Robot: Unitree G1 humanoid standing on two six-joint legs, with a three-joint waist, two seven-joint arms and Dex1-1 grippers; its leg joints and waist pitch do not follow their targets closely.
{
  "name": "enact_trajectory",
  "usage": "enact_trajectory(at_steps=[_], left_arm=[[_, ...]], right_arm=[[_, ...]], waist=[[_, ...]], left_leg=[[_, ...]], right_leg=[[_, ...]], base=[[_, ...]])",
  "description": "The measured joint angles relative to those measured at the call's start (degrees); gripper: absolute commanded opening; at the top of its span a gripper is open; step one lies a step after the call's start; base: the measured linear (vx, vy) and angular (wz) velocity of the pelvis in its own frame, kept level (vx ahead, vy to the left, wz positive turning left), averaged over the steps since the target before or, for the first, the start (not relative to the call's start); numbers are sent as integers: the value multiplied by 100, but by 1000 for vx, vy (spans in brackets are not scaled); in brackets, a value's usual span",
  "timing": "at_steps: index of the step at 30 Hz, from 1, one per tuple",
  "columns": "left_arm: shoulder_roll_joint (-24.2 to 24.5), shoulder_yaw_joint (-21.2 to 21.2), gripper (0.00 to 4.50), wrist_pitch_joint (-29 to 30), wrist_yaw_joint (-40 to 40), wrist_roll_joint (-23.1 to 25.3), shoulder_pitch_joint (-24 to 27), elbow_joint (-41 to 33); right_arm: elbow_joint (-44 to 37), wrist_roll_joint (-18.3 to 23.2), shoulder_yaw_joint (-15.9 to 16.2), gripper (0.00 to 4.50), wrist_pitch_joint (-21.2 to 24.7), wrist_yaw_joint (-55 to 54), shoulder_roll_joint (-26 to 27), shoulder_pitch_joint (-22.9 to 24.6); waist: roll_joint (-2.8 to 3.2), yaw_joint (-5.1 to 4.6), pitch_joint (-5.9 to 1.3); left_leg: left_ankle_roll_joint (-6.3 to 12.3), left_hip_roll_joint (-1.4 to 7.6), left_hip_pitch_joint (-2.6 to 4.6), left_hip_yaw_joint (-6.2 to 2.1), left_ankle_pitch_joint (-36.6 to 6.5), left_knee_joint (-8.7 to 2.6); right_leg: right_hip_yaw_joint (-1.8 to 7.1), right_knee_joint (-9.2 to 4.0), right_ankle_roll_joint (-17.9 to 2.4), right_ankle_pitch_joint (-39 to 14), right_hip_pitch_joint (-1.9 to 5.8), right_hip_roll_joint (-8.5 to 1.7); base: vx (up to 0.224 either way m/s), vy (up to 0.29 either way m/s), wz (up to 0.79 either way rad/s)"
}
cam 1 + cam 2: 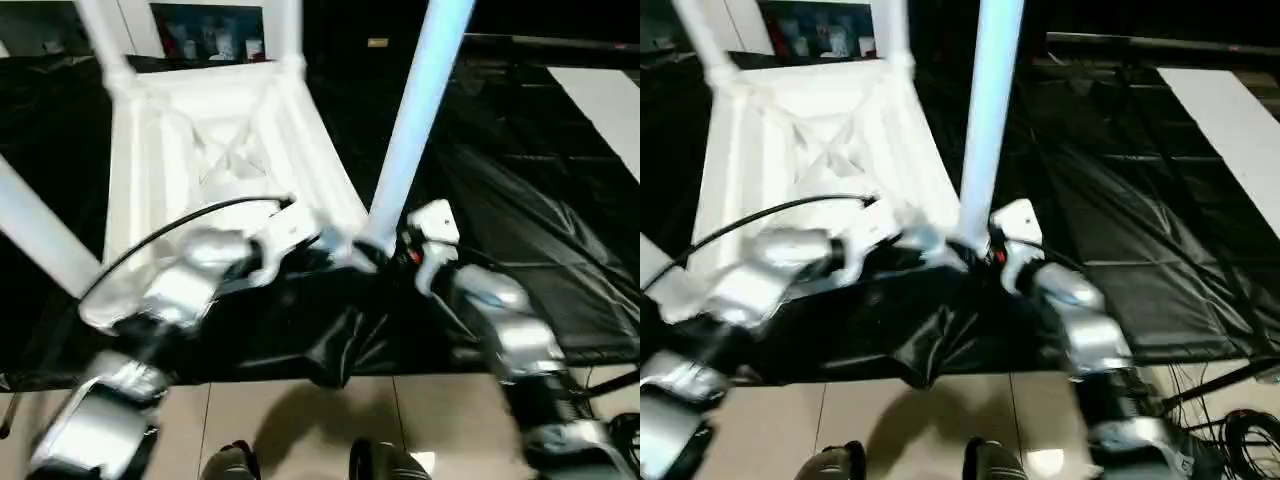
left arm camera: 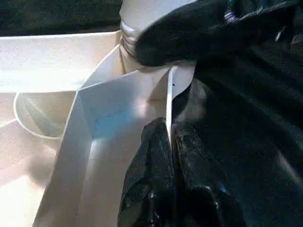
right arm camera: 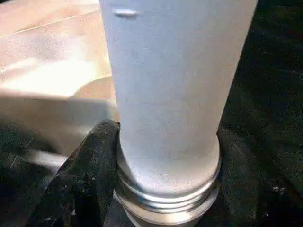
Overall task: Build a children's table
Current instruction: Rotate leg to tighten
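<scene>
Upturned table top (image 1: 215, 150) with a leg (image 1: 415, 120) standing in its near corner socket; left gripper (image 2: 171, 142) pinches the rim, right gripper (image 3: 165, 156) clasps the leg's base.

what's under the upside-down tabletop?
Black sheeting spreads beneath the tabletop and bunches at its near edge. The floor under the sheeting is covered there; bare floor tiles show closer to the robot.
</scene>
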Motion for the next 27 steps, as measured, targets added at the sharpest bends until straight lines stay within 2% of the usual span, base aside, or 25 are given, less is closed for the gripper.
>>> enact_trajectory(at_steps=[3,7,12,13,14,20,24,27], left_arm=[[-197,-4,0,21,292,79,-143,211],[-385,-3,0,-82,603,174,-339,527],[-391,-3,0,-131,644,199,-367,538],[-387,-4,0,-142,643,202,-364,528],[-383,-7,0,-147,639,203,-363,518],[-155,28,0,-174,553,205,-250,256],[89,43,0,-177,323,149,-64,-101],[339,62,0,-186,-29,49,133,-402]], right_arm=[[261,-95,-92,267,-206,-795,321,-121],[910,-305,-203,267,-745,-1769,735,-455],[1052,-295,-270,267,-959,-1774,826,-519],[1039,-283,-315,323,-970,-1707,832,-512],[1016,-281,-319,323,-969,-1654,825,-496],[500,-218,-145,382,-907,-1101,517,-184],[-109,30,-70,382,-655,-410,75,-103],[-568,156,76,382,-417,489,-449,42]], waist=[[0,0,-1],[1,-7,-1],[1,-7,-1],[2,-7,-1],[2,-7,-1],[-2,-50,3],[-1,-49,3],[0,-34,2]], left_leg=[[-1,-1,0,-2,0,-3],[-2,-1,-2,0,1,-7],[-2,-1,-3,11,1,-19],[-2,0,-3,12,1,-23],[-2,0,-5,12,1,-25],[-3,1,-42,6,1,-27],[0,3,-69,10,3,-25],[10,4,-75,11,8,-23]], right_leg=[[1,-3,8,4,2,0],[0,-3,16,12,0,0],[-2,-2,35,28,-1,1],[-4,-2,35,29,-2,1],[-5,-2,30,32,-3,1],[-7,-5,16,46,-43,6],[-5,-1,13,52,-74,18],[-4,-3,12,43,-79,26]], base=[[0,0,0],[0,0,0],[0,0,0],[0,0,0],[0,0,0],[0,0,0],[0,0,0],[0,0,0]])
